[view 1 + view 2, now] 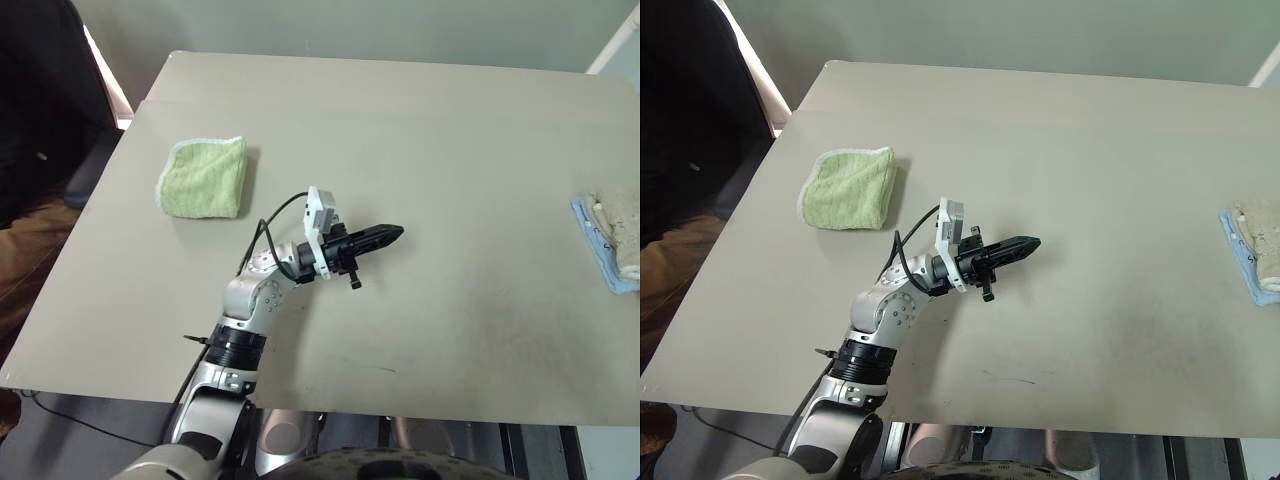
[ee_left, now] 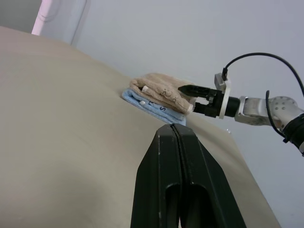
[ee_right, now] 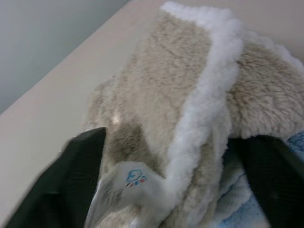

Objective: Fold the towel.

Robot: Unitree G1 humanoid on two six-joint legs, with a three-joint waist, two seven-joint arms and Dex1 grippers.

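The towel [image 1: 620,225], beige terry with white edging, lies folded at the table's far right edge on top of a light blue towel [image 1: 598,250]. In the right wrist view the towel [image 3: 166,90] sits between my right gripper's [image 3: 175,140] black fingers [image 3: 80,175], which stand wide apart on either side of its fold; a small white tag hangs near one finger. The left wrist view shows the right gripper [image 2: 186,89] reaching level against the towel [image 2: 159,88]. My left gripper [image 1: 388,236] hovers shut over the middle of the table, pointing right, with nothing in it.
A folded light green towel [image 1: 203,178] lies at the back left of the beige table [image 1: 420,330]. A seated person's leg [image 1: 25,250] shows beyond the table's left edge. The table's right edge runs just past the stacked cloths.
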